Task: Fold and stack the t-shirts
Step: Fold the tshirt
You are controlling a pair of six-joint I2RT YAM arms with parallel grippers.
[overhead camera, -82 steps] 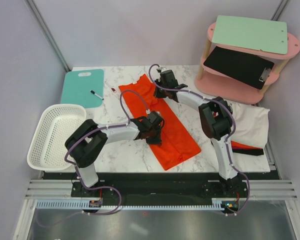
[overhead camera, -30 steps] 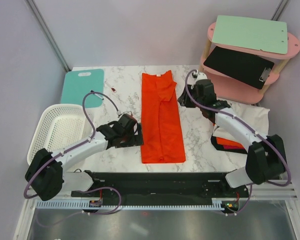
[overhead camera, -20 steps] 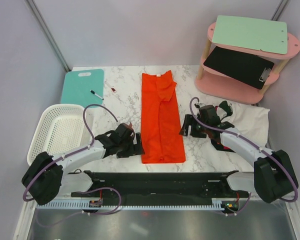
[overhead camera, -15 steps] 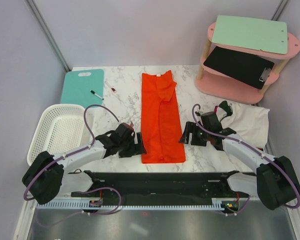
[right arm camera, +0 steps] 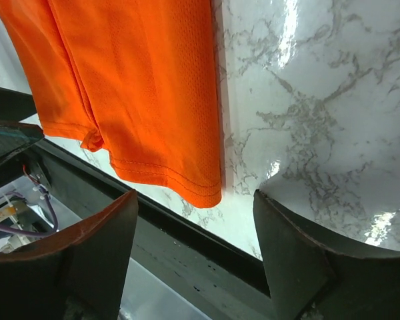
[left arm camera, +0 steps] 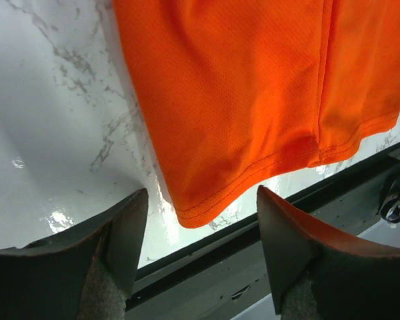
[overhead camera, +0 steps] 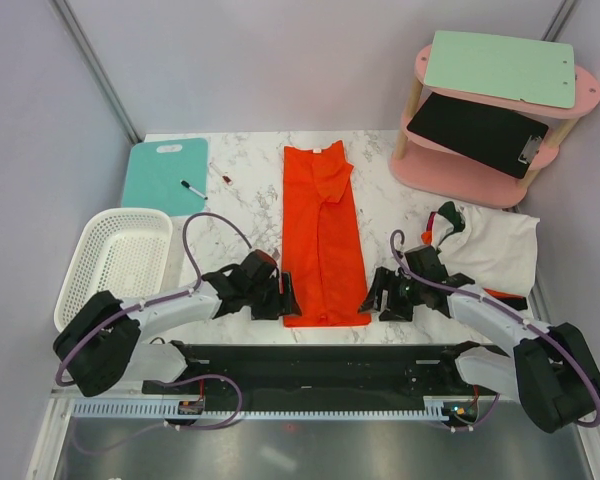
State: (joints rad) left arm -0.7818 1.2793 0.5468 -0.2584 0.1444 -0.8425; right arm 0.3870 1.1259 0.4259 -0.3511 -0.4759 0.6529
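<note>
A shirt (overhead camera: 323, 235), folded into a long orange strip, lies flat on the marble tabletop (overhead camera: 240, 200), collar at the far end. The left tool (overhead camera: 286, 298) sits at the shirt's near left corner, jaws wide apart, the hem corner between its fingers (left arm camera: 123, 243) but ungripped. The right tool (overhead camera: 372, 301) stands equally open at the near right corner, holding nothing. A basket (overhead camera: 128, 213) lies left of the shirt.

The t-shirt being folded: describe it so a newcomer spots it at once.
On the marble table, look down the middle, between the white basket and the white cloth. The t-shirt lies there as a long, narrow strip, the only bright orange-red thing spread flat.
</note>
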